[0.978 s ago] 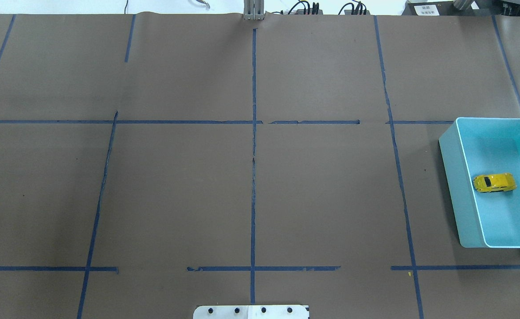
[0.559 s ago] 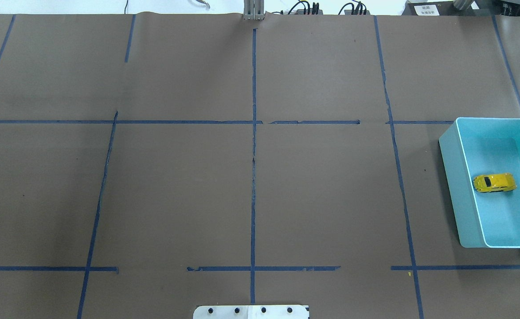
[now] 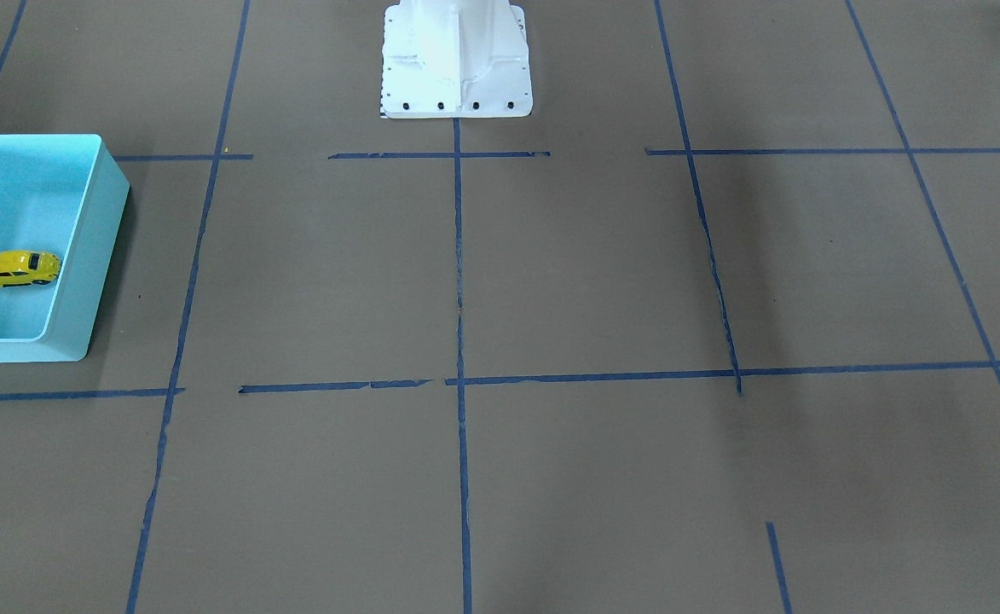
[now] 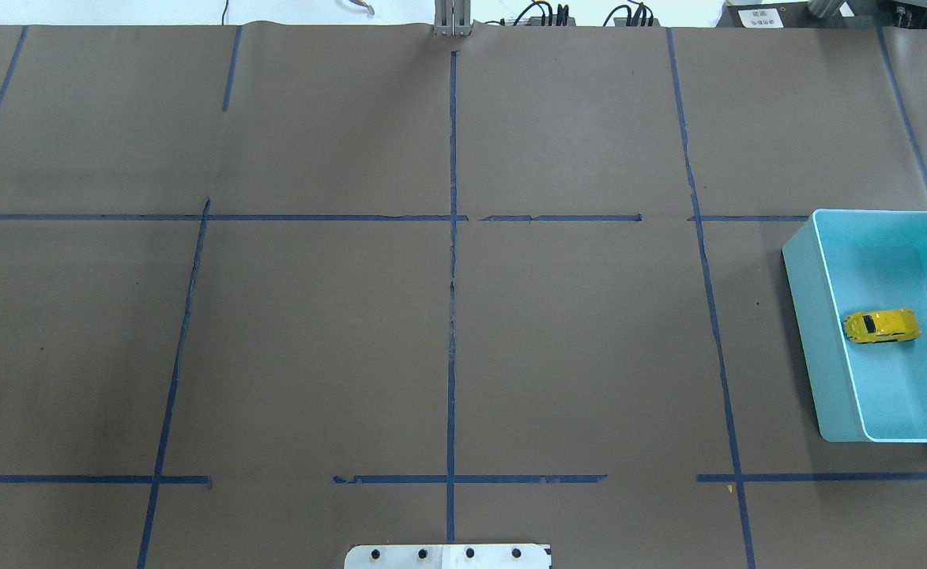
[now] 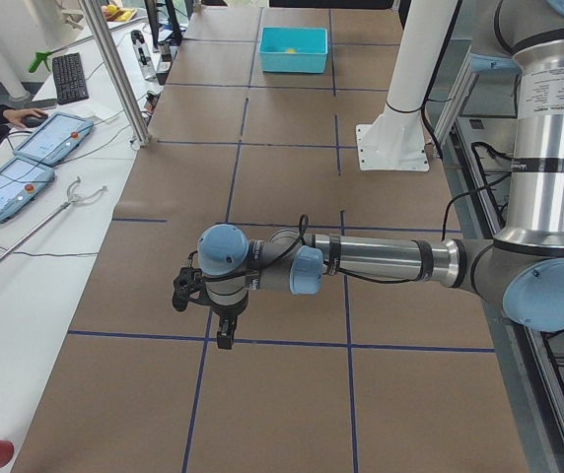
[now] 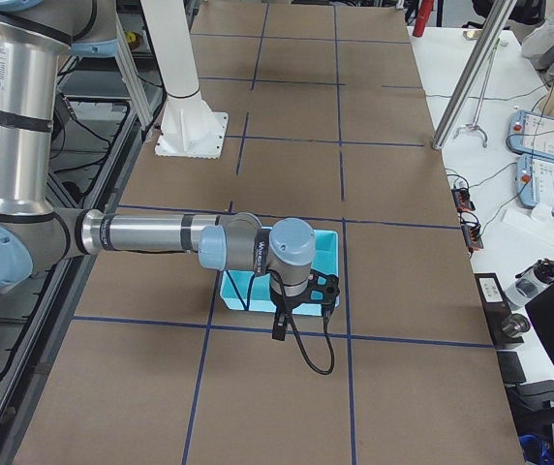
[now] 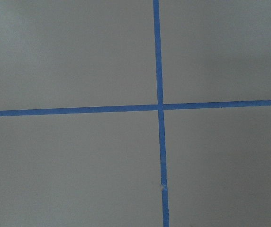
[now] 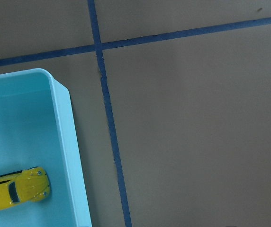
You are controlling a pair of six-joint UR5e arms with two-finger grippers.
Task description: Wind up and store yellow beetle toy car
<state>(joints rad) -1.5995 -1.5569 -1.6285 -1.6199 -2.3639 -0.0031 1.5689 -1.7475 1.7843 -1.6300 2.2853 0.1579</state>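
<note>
- Yellow beetle toy car (image 4: pixel 882 326): rests inside the light blue bin (image 4: pixel 807 332) on its floor, clear of the bin wall that faces the middle of the table. Its dark window shows from above. Nothing holds it.
- Light blue bin: an open rectangular container at the table's end on the robot's right. The front-facing view shows it at the left edge (image 3: pixel 95 247), with the car (image 3: pixel 18 269) as its only visible contents.
- Right wrist view: one rounded corner of the bin (image 8: pixel 71 146) and the car (image 8: pixel 14 190), beside a crossing of blue tape lines (image 8: pixel 108 123).
- Right gripper (image 6: pixel 278 334): points down, above the table and in front of the bin in the exterior right view. Its fingers are apart.
- Left gripper (image 5: pixel 224 344): points down over the table's far-left part, well apart from the bin. Its finger state cannot be told.
- Left wrist view: a tape crossing (image 7: pixel 160 106) only.
- Brown paper (image 4: pixel 313 348): covers the table, gridded with blue tape.
- White robot base (image 3: pixel 457 60): at the table's edge, on the centre line.
</note>
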